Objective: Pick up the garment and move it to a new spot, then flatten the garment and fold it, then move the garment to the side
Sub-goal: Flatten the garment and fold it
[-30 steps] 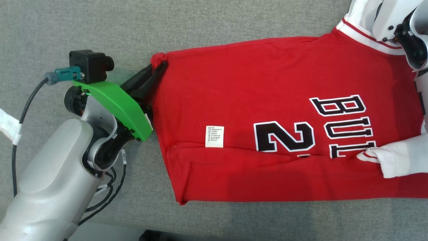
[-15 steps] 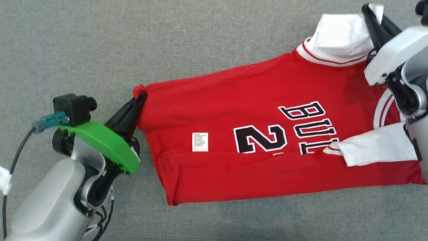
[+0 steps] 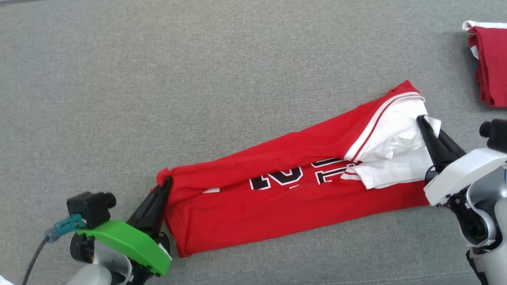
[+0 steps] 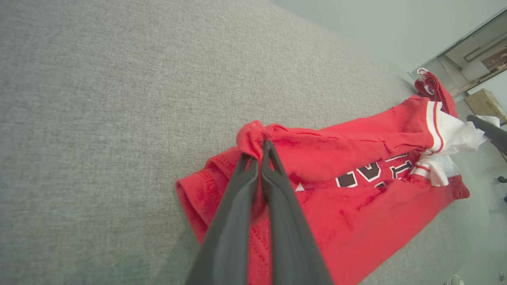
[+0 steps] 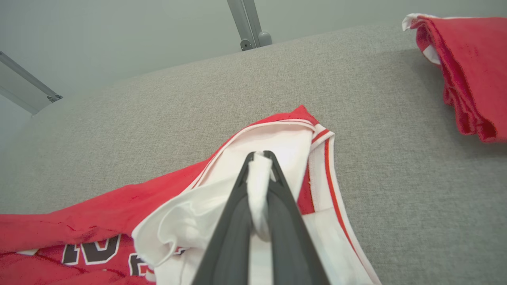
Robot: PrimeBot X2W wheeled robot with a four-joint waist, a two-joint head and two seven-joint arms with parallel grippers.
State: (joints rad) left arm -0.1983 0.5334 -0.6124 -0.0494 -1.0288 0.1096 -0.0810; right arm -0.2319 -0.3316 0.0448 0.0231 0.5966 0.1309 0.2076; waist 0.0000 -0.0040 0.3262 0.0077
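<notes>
The garment [image 3: 277,198] is a red jersey with black-and-white lettering and white sleeves, lying as a long folded strip slanting across the grey surface. My left gripper [image 3: 166,183] is shut on its red hem corner at the lower left; in the left wrist view the dark fingers [image 4: 257,178] pinch a bunched red fold of the garment [image 4: 356,198]. My right gripper [image 3: 422,118] is shut on the white sleeve cloth at the strip's right end. In the right wrist view white fabric of the garment [image 5: 277,150] is squeezed between the fingers [image 5: 259,174].
A second folded red garment [image 3: 489,63] lies at the far right edge, also seen in the right wrist view as a red pile [image 5: 467,71]. The grey fabric surface [image 3: 158,79] stretches wide to the left and back. Metal frame legs [image 5: 247,23] stand beyond its far edge.
Both grippers have drawn the jersey's far edge toward me, folding the wide flat jersey into a narrow strip. The left gripper has shut on the hem. The head camera has also shifted.
</notes>
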